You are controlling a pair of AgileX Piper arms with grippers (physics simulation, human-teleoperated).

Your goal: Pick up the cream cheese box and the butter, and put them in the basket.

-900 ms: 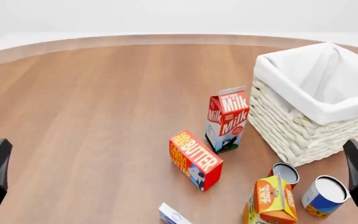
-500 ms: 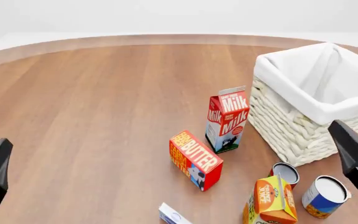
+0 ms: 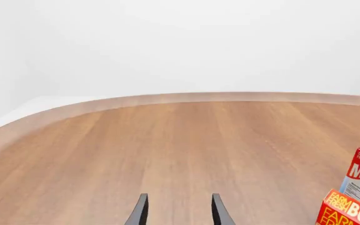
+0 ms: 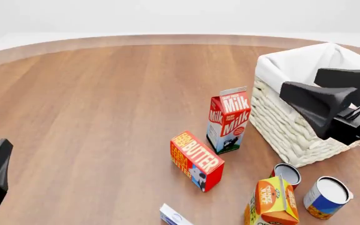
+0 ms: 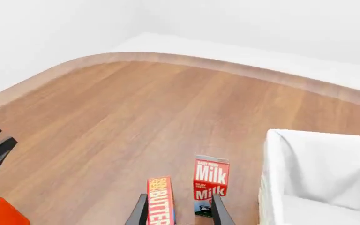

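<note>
Your worktop (image 4: 105,103) fills the front view. The basket (image 4: 292,126) sits at the right, partly behind your right tool (image 4: 302,96), which hangs released in front of it at mid-right. The milk carton (image 4: 228,120) stands just left of the basket. The butter (image 4: 196,161) lies below it, centre-low. The cream cheese box (image 4: 174,216) is cut by the bottom edge. Your left tool (image 3: 176,211), at lower left, is released too.

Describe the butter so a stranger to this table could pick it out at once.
Start at the big white wicker basket on the right. The tall red-and-white milk carton stands just left of it. The butter is nearer the arms than that carton: a shorter red box with an orange panel lettered BUTTER.
</note>
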